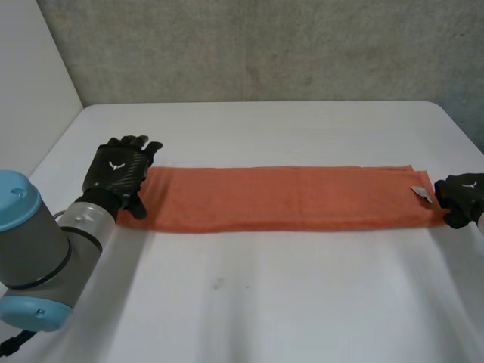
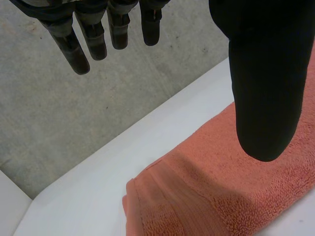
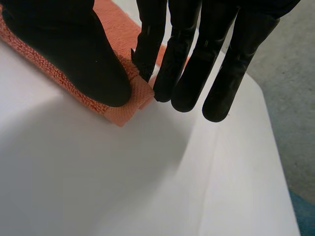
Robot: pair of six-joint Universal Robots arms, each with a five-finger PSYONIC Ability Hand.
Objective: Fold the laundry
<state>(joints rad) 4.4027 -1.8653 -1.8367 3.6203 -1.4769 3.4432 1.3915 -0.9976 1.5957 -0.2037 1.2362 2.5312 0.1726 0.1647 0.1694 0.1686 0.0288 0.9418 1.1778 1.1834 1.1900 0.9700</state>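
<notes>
In the head view the towel (image 1: pixel 287 198) lies as a long folded strip across the table (image 1: pixel 265 302), with the left hand (image 1: pixel 121 172) at its left end and the right hand (image 1: pixel 463 198) at its right end, just beside a small white tag (image 1: pixel 420 193). In the left wrist view that hand is spread: the fingers (image 2: pixel 78 54) hang straight and clear of the towel's end, the thumb (image 2: pixel 266 73) hovers over the cloth, and nothing is gripped. In the right wrist view the thumb (image 3: pixel 74 44) lies on the towel's near corner and the fingers (image 3: pixel 147 64) come down against its end edge, so the corner looks nipped between them. The main risk is a lopsided lift. If the right hand rises while the left has no hold, the strip could drag askew or unfold. The right pinch looks shallow, on the corner only, so it may catch just the top layer or slip off.
</notes>
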